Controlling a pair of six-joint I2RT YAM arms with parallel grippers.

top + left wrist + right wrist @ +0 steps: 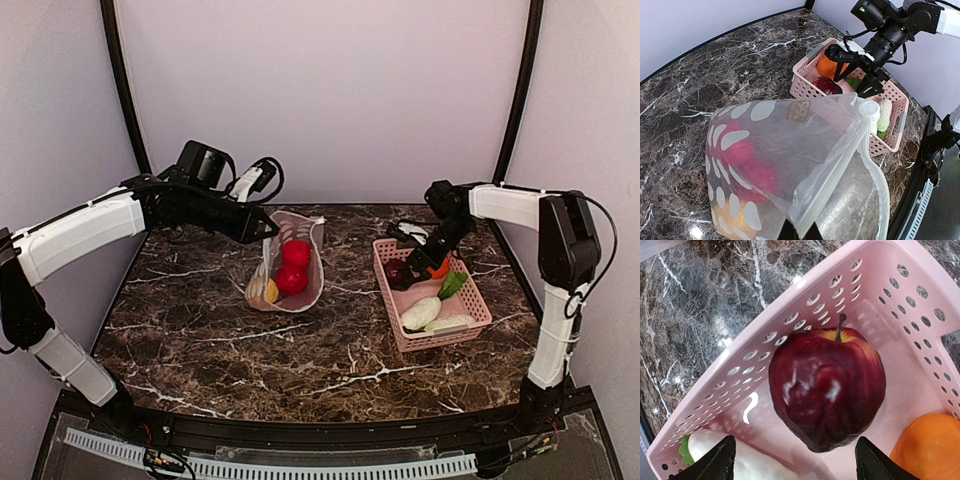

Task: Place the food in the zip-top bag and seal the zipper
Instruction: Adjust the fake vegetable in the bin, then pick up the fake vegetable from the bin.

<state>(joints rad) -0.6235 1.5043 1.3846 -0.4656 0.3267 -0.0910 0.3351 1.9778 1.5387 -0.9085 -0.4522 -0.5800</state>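
Note:
The dotted clear zip-top bag lies mid-table with its mouth lifted. My left gripper is shut on the upper mouth edge by the zipper, holding it up. Inside show two red fruits and a yellow one. My right gripper stands open in the pink basket, its fingertips on either side of the dark maroon apple, not touching it. An orange lies beside the apple. White-green cabbage and radish lie at the basket's near end.
The basket wall with its round holes stands close behind the apple. A green leafy piece lies by the basket's right side. Black frame posts rise at the table's back corners.

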